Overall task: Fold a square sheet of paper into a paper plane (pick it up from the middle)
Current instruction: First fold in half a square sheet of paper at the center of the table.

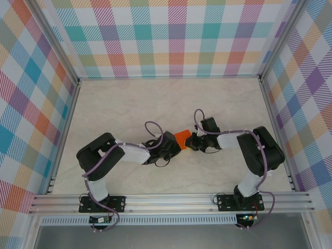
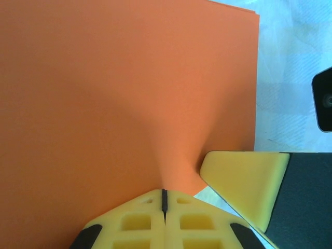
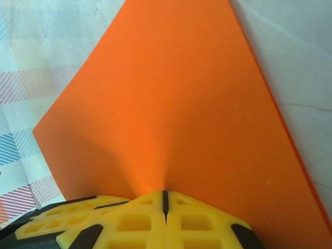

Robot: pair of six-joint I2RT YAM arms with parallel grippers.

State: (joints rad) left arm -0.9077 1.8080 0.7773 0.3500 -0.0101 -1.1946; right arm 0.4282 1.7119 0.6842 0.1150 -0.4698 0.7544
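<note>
Left gripper [image 1: 176, 146] and right gripper [image 1: 190, 143] press down on a folded piece of orange paper [image 1: 182, 137] on the tabletop [image 1: 155, 104].
Overhead: it lies mid-tabletop between them. Left wrist: jaws clenched, pressing on the paper near one edge, shadows falling there. Right wrist: jaws clenched likewise; surface smooth, bright orange. It looks feather-light, floppy and easily crumpled, so hold near an edge, gently.
</note>
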